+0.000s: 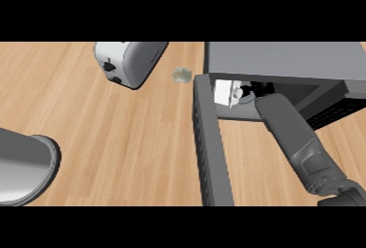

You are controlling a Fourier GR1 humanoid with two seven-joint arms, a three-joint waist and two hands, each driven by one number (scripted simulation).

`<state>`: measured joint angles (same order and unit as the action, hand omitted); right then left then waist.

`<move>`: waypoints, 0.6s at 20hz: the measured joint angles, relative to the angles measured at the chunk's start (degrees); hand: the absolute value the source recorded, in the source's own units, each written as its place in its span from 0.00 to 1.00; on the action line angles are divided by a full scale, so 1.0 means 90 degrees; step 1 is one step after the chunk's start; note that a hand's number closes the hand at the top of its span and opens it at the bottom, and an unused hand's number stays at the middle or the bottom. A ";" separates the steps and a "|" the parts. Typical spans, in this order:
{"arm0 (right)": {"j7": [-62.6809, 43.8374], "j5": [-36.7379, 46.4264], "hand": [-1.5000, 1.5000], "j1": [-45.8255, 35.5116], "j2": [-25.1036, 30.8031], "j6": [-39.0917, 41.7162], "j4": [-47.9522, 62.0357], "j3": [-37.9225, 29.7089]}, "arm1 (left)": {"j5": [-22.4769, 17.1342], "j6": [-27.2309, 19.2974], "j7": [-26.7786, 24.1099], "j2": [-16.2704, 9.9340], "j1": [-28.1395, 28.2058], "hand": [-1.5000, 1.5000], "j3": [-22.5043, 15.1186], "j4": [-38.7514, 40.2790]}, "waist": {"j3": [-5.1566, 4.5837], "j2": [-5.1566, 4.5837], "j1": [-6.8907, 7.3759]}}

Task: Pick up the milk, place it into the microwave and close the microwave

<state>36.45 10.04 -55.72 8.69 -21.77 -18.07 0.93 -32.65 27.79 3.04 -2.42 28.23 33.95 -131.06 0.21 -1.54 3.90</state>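
Note:
The milk [225,92], a small white carton, stands just inside the microwave [286,58] at the left of its opening. My right forearm reaches up into the cavity, and my right hand [251,90] is against the carton's right side with its dark fingers curled at it. Much of the hand is hidden by the forearm and the cavity's shadow. The microwave door [212,145] is swung wide open and sticks out toward me like a long grey bar. My left hand does not show.
A silver toaster [130,63] lies at the back, left of the microwave. A small pale round object [181,74] sits between them. A large metal pot [25,169] fills the left edge. Bare wooden counter [121,140] lies left of the door.

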 measured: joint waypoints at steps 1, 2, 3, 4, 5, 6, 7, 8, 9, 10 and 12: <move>-0.0002 0.0026 1.00 -0.0074 0.0065 -0.0069 0.0120 -0.0029 | -0.0044 0.0019 0.0014 -0.0024 0.0020 0.00 0.0022 -0.0024 | 0.0006 -0.0018 0.0041; 0.0013 0.0066 1.00 -0.0134 0.0064 -0.0248 0.0218 -0.0047 | -0.0043 0.0005 0.0026 -0.0029 -0.0010 0.00 0.0017 -0.0020 | 0.0009 -0.0026 0.0048; 0.0037 0.0091 1.00 -0.0195 0.0097 -0.0368 0.0306 -0.0072 | -0.0023 0.0003 0.0029 -0.0032 -0.0063 0.00 -0.0015 0.0001 | 0.0013 -0.0051 0.0069; 0.0072 0.0118 1.00 -0.0237 0.0110 -0.0573 0.0371 -0.0098 | -0.0016 0.0010 0.0029 -0.0047 -0.0101 0.00 -0.0026 0.0036 | 0.0016 -0.0072 0.0095; 0.0114 0.0173 1.00 -0.0272 0.0134 -0.0755 0.0448 -0.0093 | -0.0005 0.0024 0.0024 -0.0061 -0.0116 0.00 -0.0021 0.0064 | 0.0018 -0.0082 0.0116; 0.0145 0.0218 1.00 -0.0322 0.0170 -0.0897 0.0522 -0.0091 | 0.0020 0.0014 0.0043 -0.0053 -0.0130 0.00 -0.0045 0.0041 | 0.0027 -0.0103 0.0140; 0.0212 0.0269 1.00 -0.0347 0.0210 -0.1040 0.0583 -0.0081 | 0.0023 0.0026 0.0040 -0.0043 -0.0130 0.00 -0.0058 0.0031 | 0.0031 -0.0117 0.0170; 0.0256 0.0331 1.00 -0.0384 0.0233 -0.1188 0.0650 -0.0060 | 0.0040 0.0018 0.0046 -0.0067 -0.0190 0.00 -0.0071 0.0067 | 0.0029 -0.0130 0.0176; 0.0272 0.0376 1.00 -0.0424 0.0265 -0.1325 0.0728 -0.0053 | 0.0035 0.0019 0.0051 -0.0080 -0.0209 0.00 -0.0069 0.0081 | 0.0031 -0.0144 0.0202; 0.0303 0.0404 1.00 -0.0460 0.0294 -0.1423 0.0790 -0.0058 | 0.0056 0.0022 0.0049 -0.0083 -0.0242 0.00 -0.0087 0.0100 | 0.0033 -0.0161 0.0222; 0.0297 0.0481 1.00 -0.0552 0.0373 -0.1609 0.0933 -0.0040 | 0.0088 0.0033 0.0065 -0.0112 -0.0296 0.00 -0.0115 0.0150 | 0.0037 -0.0200 0.0273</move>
<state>39.12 14.37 -60.69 12.04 -36.26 -9.68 0.57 -31.86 28.09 3.63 -3.42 25.56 32.92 -129.71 0.55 -3.33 6.35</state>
